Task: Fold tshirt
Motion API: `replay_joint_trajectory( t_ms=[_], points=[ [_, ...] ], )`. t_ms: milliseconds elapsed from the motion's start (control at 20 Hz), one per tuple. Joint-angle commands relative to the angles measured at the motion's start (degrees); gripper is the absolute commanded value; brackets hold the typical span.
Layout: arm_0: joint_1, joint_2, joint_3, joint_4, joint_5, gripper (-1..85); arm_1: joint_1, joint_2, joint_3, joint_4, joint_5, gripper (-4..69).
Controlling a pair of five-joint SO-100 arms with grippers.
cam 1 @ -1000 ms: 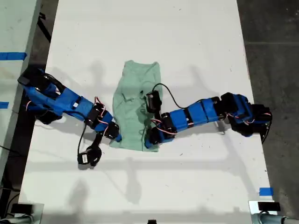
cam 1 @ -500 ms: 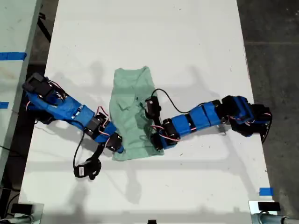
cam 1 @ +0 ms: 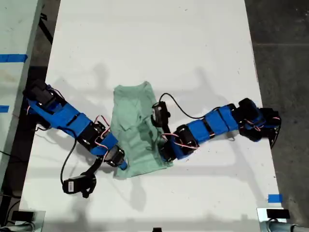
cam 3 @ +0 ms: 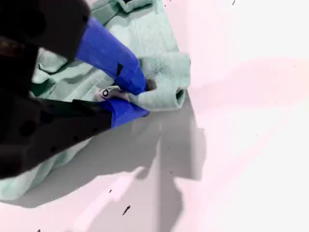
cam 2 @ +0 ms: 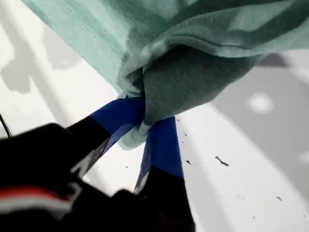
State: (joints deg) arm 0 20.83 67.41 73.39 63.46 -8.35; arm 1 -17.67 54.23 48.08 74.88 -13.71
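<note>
Cloth: pale mint-green tshirt (cam 1: 135, 128), lying as a narrow, wrinkled strip in the middle of the white table (cam 1: 145, 38), long axis running away from the near edge in the exterior view.
First gripper: my first gripper (cam 2: 145, 115) has its blue jaws clamped on a bunched fold of the shirt. The cloth is lifted and drapes from the pinch, with shadow on the table under it.
Second gripper: my second gripper (cam 3: 142, 96) has its jaws closed on a rolled corner of hem, with a small white label showing at the pinch. This corner sits low, close to the table.
Arms in the exterior view: one blue arm (cam 1: 72, 121) reaches in from the exterior view's left and another (cam 1: 212, 125) from the exterior view's right. Each ends at one near corner of the shirt. Which is first and which second cannot be told from the wrist views.
Step in hand: judged to be a lengthwise fold — both near corners are gripped, ready to be carried over the body of the shirt.
Next move calls for: raising both corners level and together, carrying them toward the far end so the hem lands square on the cloth — then letting go only once the layer lies flat.
Risk noted: uneven lift may twist the strip or drag the whole shirt.
</note>
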Motion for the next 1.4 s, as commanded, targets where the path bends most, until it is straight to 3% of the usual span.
replay_joint_trajectory(
  t_ms=[0,400,850,1050,1100,1150,1200,1300,1350],
  points=[
    [-4.7,10.2,-3.4,2.5,3.6,0.1,4.9,7.5,-1.7,2.1,-5.6,-0.5],
    [-24.3,19.2,0.7,15.5,16.5,0.1,19.8,9.0,-1.7,2.5,-18.5,-0.6],
    [-47.5,33.0,27.4,6.2,28.7,0.1,34.0,9.3,-1.6,-3.5,-25.7,-0.6],
    [-50.1,34.2,30.1,4.6,30.7,0.3,37.1,8.3,-1.6,-8.3,-27.1,-0.8],
    [-50.7,34.2,30.7,3.9,30.7,5.9,37.8,8.2,-1.2,-9.4,-27.5,8.6],
    [-51.6,34.2,30.9,4.0,30.2,27.0,38.7,8.2,-1.2,-9.3,-27.5,30.6],
    [-53.3,34.2,30.9,5.8,28.6,34.8,39.8,8.6,-1.2,-7.8,-28.1,41.0],
    [-57.7,37.1,33.2,7.8,28.2,46.0,43.1,11.5,-0.4,-2.7,-28.7,35.6],
    [-60.6,40.1,35.9,6.7,30.9,56.6,44.9,14.4,1.2,-0.7,-29.4,33.5]
  ],
)
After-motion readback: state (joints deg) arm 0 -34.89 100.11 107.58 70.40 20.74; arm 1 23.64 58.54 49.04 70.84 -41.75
